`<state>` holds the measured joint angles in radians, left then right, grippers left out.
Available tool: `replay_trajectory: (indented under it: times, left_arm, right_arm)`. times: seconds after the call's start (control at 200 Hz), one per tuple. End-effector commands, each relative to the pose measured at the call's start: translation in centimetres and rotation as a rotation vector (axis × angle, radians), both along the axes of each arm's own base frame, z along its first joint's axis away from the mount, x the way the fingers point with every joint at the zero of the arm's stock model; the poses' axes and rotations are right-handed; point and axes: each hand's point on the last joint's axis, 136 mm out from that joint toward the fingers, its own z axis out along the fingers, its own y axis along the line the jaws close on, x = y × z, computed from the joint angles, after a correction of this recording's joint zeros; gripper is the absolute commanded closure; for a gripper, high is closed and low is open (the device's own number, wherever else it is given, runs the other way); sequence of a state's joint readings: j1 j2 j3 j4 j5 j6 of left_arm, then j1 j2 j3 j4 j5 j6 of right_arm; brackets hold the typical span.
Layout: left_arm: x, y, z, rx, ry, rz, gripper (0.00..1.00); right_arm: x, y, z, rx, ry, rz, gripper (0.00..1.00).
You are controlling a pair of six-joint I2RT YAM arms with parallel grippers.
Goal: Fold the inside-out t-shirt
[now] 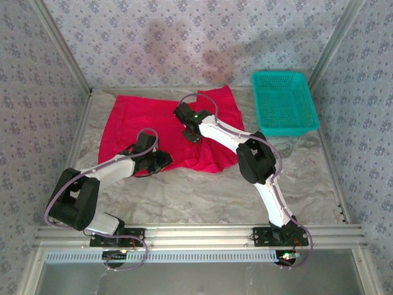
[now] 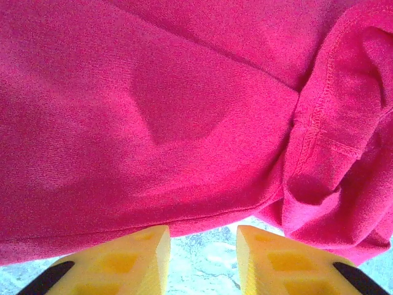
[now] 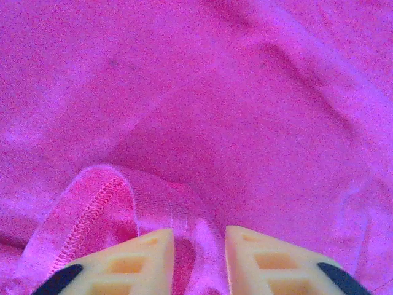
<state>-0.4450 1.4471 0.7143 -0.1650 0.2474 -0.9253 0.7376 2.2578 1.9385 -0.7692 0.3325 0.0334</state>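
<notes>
The inside-out t-shirt lies crumpled on the far middle of the table, bright red. My left gripper sits low at its near hem. In the left wrist view that gripper is open, with bare table between the yellow fingers and the t-shirt's hem just ahead of the tips; a bunched, stitched part lies to the right. My right gripper rests on the shirt's upper middle. Its fingers stand apart with a raised fold of t-shirt between them, and a stitched seam lies at the left.
A teal mesh basket stands at the back right corner, just right of the shirt. Patterned walls close off the left, back and right. Marbled table surface lies bare between the shirt and the arm bases.
</notes>
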Motion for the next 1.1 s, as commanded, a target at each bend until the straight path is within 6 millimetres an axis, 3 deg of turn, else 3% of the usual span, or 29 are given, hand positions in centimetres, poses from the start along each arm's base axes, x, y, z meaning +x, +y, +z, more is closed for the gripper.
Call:
replay_trajectory:
  times: [0.0, 0.365, 0.615, 0.72, 0.78, 0.84, 0.999, 1.094]
  left_arm:
    - [-0.5, 0.2, 0.3, 0.001, -0.002, -0.019, 0.67]
    - [-1.0, 0.9, 0.1, 0.006, -0.001, -0.007, 0.67]
    - [-1.0, 1.3, 0.1, 0.002, -0.002, 0.003, 0.67]
    - [-1.1, 1.3, 0.1, 0.001, -0.003, 0.002, 0.67]
    - [-1.1, 1.4, 0.1, 0.001, -0.003, 0.003, 0.67]
    - [-1.1, 1.4, 0.1, 0.001, -0.004, 0.005, 0.67]
    - [-0.9, 1.8, -0.1, 0.008, -0.002, 0.012, 0.67]
    - [-0.4, 2.4, -0.2, 0.003, -0.001, 0.028, 0.67]
  right_arm:
    - [-0.1, 0.8, 0.9, 0.021, -0.003, 0.021, 0.56]
    - [1.6, 0.8, -2.0, -0.013, -0.027, -0.004, 0.54]
    - [1.0, 0.8, -2.3, -0.004, -0.010, -0.021, 0.52]
    - [0.9, 0.5, -2.6, -0.025, -0.008, -0.027, 0.65]
    - [1.0, 0.3, -2.0, -0.034, -0.020, -0.031, 0.87]
    - [1.1, 0.1, -0.9, -0.042, -0.040, -0.029, 1.00]
    - [0.1, 0.1, 4.2, -0.036, -0.073, -0.001, 1.00]
    - [-2.3, 0.9, 7.1, 0.036, 0.014, 0.085, 1.00]
